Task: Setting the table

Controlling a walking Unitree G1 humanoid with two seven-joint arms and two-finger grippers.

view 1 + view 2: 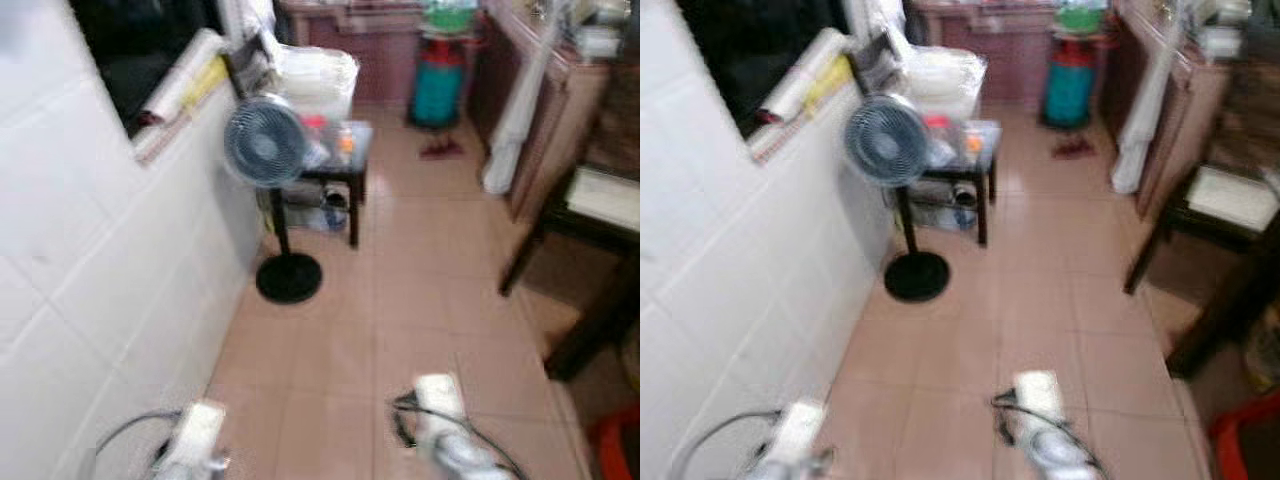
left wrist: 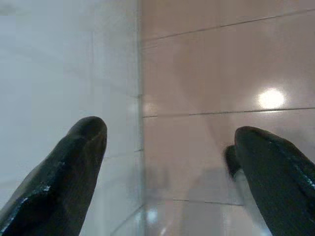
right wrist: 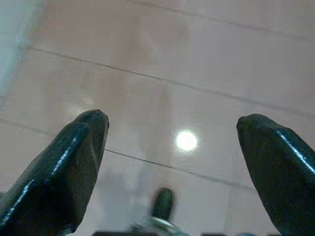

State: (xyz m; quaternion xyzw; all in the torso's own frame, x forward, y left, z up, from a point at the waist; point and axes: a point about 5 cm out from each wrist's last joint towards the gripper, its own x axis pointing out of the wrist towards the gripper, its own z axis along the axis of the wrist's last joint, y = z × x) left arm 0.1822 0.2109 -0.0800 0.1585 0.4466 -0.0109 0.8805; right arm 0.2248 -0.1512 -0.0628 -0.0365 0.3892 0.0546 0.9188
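Both arms hang low over the tiled floor (image 1: 400, 300); well ahead of the left end effector (image 2: 170, 147) stands a pedestal fan (image 1: 266, 145). Left wrist: fingers apart, beside a white wall (image 2: 64, 64). Right wrist: right end effector (image 3: 172, 142) spread, empty, above floor.

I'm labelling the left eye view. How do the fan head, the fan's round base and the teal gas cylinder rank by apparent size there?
1. Fan head.
2. and 3. Teal gas cylinder and fan's round base: they look about alike. The cylinder stands farther from the camera, so it is likely bigger in reality than it looks.
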